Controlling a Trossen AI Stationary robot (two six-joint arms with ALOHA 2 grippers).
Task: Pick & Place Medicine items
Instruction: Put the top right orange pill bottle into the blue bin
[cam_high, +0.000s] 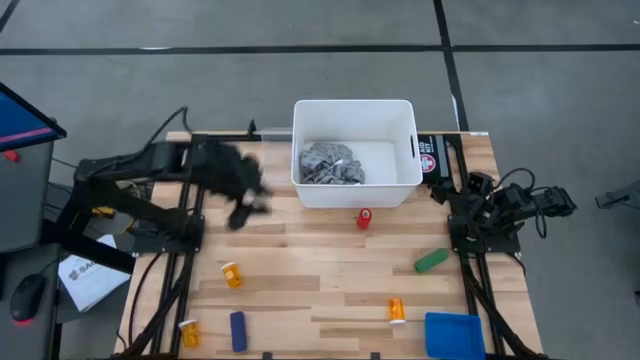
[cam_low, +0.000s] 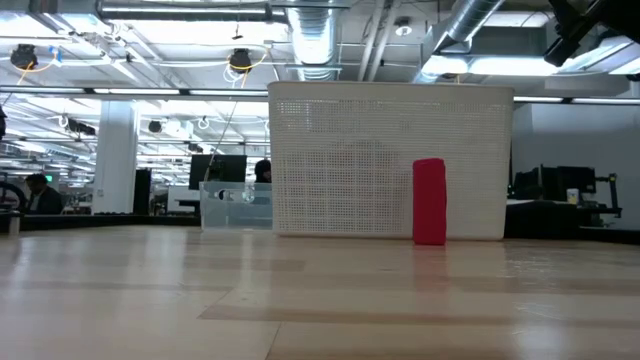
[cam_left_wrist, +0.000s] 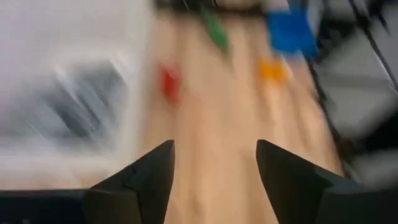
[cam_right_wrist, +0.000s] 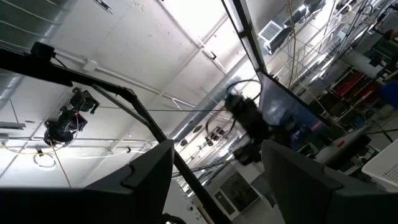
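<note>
Three small orange pill bottles with white caps lie on the wooden table in the high view: one (cam_high: 232, 274) left of the middle, one (cam_high: 189, 332) at the near left corner, one (cam_high: 396, 310) near right. My left gripper (cam_high: 245, 208) hovers open and empty just left of the white bin (cam_high: 310, 190), short of its near left corner. Its wrist view shows the open left gripper (cam_left_wrist: 214, 146) over bare wood with an orange bottle (cam_left_wrist: 272, 70) far ahead. My right arm (cam_high: 490, 212) waits folded at the table's right edge; the right gripper (cam_right_wrist: 217, 146) is open and points at the ceiling.
The bin holds a grey rag (cam_high: 332, 163). A red item (cam_high: 364, 218) stands just in front of the bin, also in the low view (cam_low: 429, 200). A green item (cam_high: 432, 260), a blue item (cam_high: 238, 330) and a blue tray (cam_high: 455, 335) lie on the table.
</note>
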